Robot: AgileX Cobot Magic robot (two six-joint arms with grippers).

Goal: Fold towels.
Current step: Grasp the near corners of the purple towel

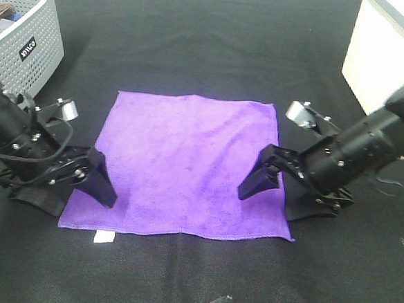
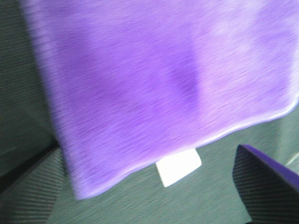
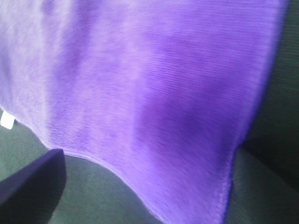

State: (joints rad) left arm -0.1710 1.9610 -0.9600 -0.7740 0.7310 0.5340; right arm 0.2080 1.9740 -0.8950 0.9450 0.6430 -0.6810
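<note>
— Two tools, one towel (image 1: 187, 164). Can someone walk me through it, left side first?

— Sure. In the far left corner there's a grey basket (image 1: 21, 38) with some stuff in it, well apart from the towel. Then the left tool (image 1: 67, 189) sits low at the towel's near-left corner, jaws spread wide, gripping nothing. Its wrist cam shows that corner lying between the two fingers (image 2: 266, 184).

— Touching the cloth?

— Can't tell. From up high one finger overlaps the left edge, that's all I'd say.

— And the towel itself?

— Purple, roughly square, spread flat and unfolded in the middle of the black worktop (image 1: 195, 47). A little white tag (image 1: 104, 237) pokes out of the near hem by the left corner.

— Right side?

— Same deal. The right tool (image 1: 285, 195) is down at the near-right corner, also wide apart and empty, with the corner between its fingers on its own cam, though that's a bit blurry. Behind it, far right, there's a white box (image 1: 388, 60) at the worktop's edge.
</note>
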